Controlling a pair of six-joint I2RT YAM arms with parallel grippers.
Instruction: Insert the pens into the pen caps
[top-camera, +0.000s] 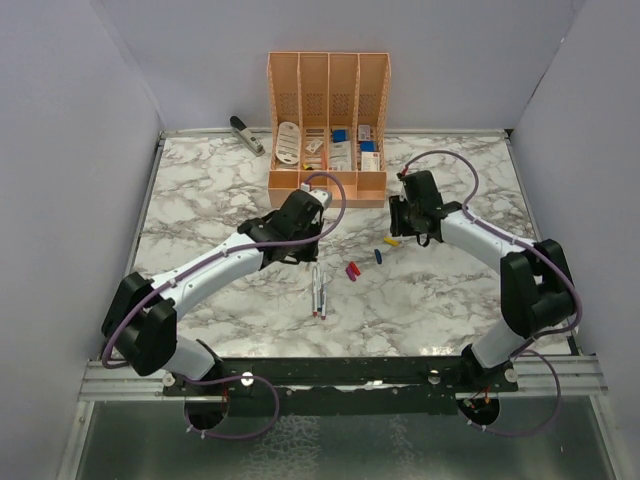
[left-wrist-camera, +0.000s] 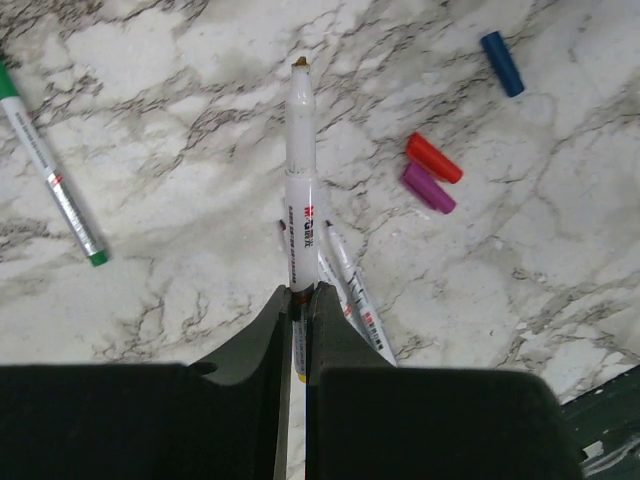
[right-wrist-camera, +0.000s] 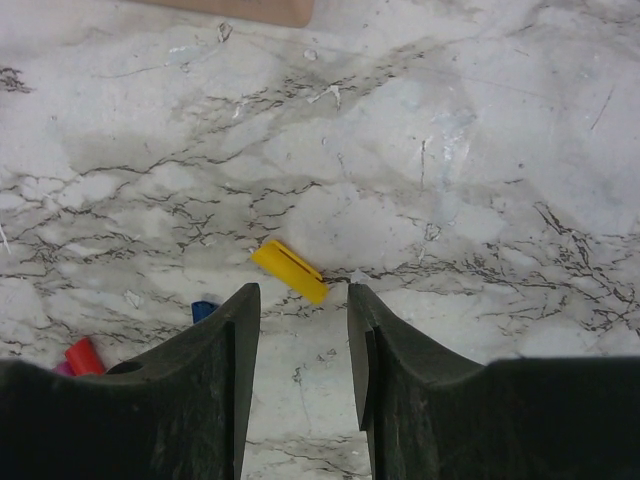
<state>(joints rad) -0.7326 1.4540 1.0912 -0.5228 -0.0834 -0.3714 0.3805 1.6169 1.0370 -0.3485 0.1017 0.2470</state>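
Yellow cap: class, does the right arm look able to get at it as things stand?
Probably yes: the open right gripper hangs right by the yellow cap, and nothing lies between them.

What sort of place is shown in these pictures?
Most likely a robot laboratory test cell: plain grey walls enclose a marble-patterned table, the left arm and right arm are bolted to a metal rail, and a peach organiser holds stationery.

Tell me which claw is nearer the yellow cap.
Right. The right claw is open, with the yellow cap lying on the table just ahead of it. The left claw is farther off, on the cap's left, shut on an uncapped pen.
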